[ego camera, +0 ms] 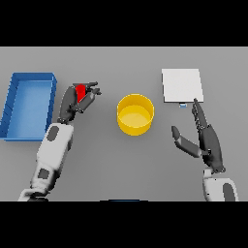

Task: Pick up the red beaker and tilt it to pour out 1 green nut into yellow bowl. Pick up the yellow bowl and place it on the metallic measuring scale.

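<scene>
one red beaker point(81, 91) gripped in curled left hand point(77, 99), left of yellow bowl point(135, 114), well apart. risk: tilting before reaching bowl drops nut on table point(111, 164). right hand point(206, 138) relaxed, fingers straight, below metallic scale point(181, 85).

No text, label, brand, number or sign can be read anywhere in the head view. The metallic measuring scale point(181, 85) has a plain pale top with no marks on it; at its near edge sits a small bluish spot, which may be a display, but it is too small to make out any digit or letter. The yellow bowl point(135, 114), the red beaker point(80, 91) and the blue tray point(28, 105) are each of one plain colour with no lettering on them. The counter point(121, 164) is an unmarked grey.
</scene>
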`<state>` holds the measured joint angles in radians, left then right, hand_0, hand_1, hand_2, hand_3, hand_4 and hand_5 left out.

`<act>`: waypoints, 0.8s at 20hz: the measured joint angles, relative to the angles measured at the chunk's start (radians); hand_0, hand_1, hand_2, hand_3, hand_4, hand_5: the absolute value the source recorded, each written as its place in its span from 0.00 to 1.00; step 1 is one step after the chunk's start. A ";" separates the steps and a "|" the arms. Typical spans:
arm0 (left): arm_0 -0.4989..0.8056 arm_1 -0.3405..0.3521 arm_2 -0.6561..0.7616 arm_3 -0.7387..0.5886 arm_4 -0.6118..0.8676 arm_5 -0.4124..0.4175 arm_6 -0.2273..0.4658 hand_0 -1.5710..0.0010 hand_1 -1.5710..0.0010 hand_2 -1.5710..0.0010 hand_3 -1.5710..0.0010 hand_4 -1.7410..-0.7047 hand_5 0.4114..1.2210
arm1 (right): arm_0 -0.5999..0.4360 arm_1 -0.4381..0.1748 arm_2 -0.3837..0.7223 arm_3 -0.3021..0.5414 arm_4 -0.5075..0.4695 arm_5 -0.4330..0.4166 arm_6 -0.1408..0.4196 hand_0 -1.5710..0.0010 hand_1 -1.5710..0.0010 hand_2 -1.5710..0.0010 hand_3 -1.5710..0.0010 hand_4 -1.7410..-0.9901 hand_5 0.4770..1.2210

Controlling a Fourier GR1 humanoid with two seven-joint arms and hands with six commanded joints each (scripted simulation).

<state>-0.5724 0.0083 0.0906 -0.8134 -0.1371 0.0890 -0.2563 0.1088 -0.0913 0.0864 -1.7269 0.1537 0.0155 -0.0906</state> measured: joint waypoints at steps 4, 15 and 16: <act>-0.008 -0.001 0.013 -0.071 0.065 -0.042 0.012 0.02 0.02 0.02 0.03 0.04 0.89 | 0.003 0.001 0.001 0.005 0.011 -0.007 -0.011 1.00 1.00 1.00 1.00 0.68 0.22; -0.012 0.056 -0.099 -0.221 -0.061 -0.069 0.141 0.01 0.01 0.01 0.01 0.01 0.89 | 0.005 -0.009 0.013 0.003 0.049 -0.016 -0.044 1.00 1.00 1.00 1.00 0.71 0.25; -0.017 0.068 -0.129 -0.241 -0.098 -0.069 0.155 0.00 0.00 0.00 0.01 0.01 0.89 | -0.001 -0.009 0.015 0.007 0.062 -0.025 -0.035 1.00 1.00 1.00 1.00 0.72 0.25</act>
<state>-0.5893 0.0762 -0.0386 -1.0542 -0.2348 0.0196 -0.1016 0.1077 -0.0999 0.1015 -1.7200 0.2155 -0.0095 -0.1253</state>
